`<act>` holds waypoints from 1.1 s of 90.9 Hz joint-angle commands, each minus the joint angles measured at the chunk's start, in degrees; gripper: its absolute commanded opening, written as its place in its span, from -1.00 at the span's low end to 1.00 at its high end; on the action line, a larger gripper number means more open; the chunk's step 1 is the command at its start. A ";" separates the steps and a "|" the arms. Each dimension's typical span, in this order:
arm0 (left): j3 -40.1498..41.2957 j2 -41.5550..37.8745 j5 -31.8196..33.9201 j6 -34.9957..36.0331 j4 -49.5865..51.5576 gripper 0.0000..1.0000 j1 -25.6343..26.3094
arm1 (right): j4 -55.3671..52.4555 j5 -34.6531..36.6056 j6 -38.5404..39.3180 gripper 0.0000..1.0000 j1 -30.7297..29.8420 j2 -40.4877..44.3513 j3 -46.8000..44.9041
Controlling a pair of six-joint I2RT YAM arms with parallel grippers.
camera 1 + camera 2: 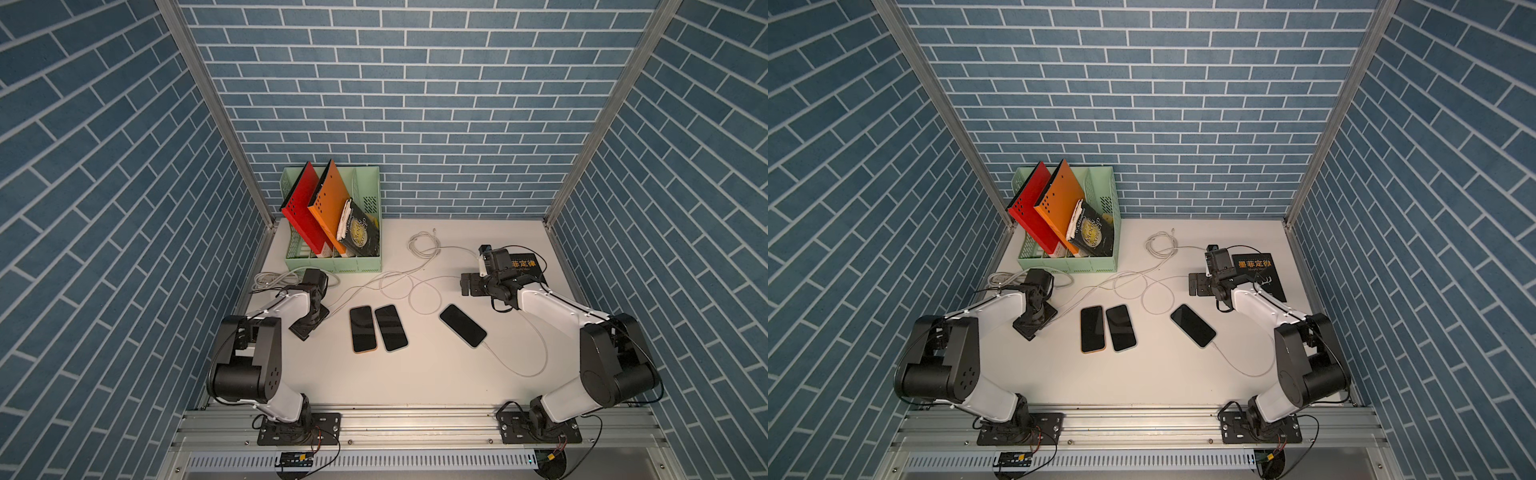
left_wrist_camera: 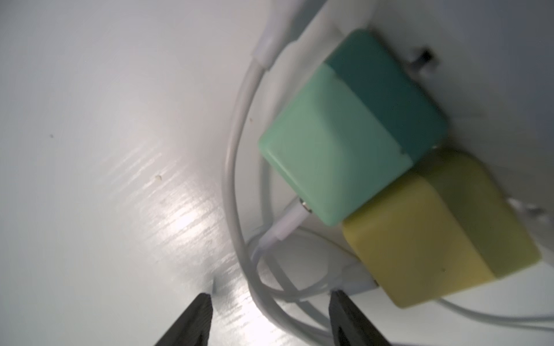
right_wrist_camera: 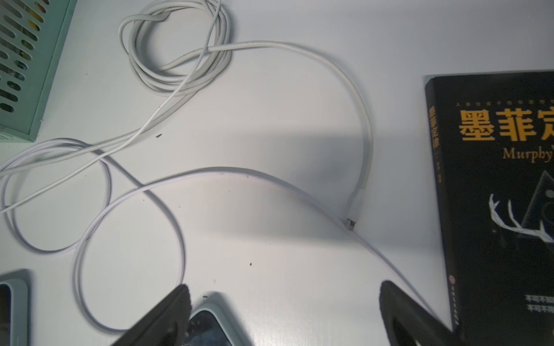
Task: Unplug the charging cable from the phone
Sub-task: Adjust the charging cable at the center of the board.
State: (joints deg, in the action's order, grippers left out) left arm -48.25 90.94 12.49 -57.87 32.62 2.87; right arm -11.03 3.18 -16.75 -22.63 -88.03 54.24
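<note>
A dark phone (image 1: 462, 331) lies slanted right of the table's middle, also in the other top view (image 1: 1192, 325). The white charging cable's plug (image 1: 485, 344) sits in its near end. My right gripper (image 1: 469, 286) hovers open beyond it; in the right wrist view the right gripper (image 3: 284, 299) holds nothing, with the phone's corner (image 3: 209, 326) by one finger. My left gripper (image 1: 305, 328) points down at the left. In the left wrist view the left gripper (image 2: 269, 295) has its jaws apart around loose white cables (image 2: 239, 179), beside a green charger (image 2: 344, 143) and a yellow charger (image 2: 434, 239).
Two more phones, an orange-cased one (image 1: 363, 328) and a pale blue-cased one (image 1: 390, 327), lie side by side mid-table. A black book (image 1: 523, 264) lies under the right arm. A green file rack (image 1: 332, 264) with books stands back left. Cable coils (image 1: 422, 245) spread behind the phones.
</note>
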 commanded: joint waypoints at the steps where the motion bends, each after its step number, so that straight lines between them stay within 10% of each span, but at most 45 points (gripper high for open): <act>1: -2.17 4.14 3.09 3.63 0.44 0.33 -2.77 | 0.21 -0.58 -2.15 0.98 -0.31 1.28 -0.80; 100: -8.37 -17.06 -7.95 8.85 5.63 0.81 0.55 | -9.54 -6.52 -3.71 0.99 -0.53 5.64 -7.73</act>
State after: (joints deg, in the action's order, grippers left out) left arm -56.45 76.42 6.55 -49.28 36.40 0.16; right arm -17.56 -1.39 -17.82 -22.98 -83.96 49.21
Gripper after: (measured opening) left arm 0.898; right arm 0.995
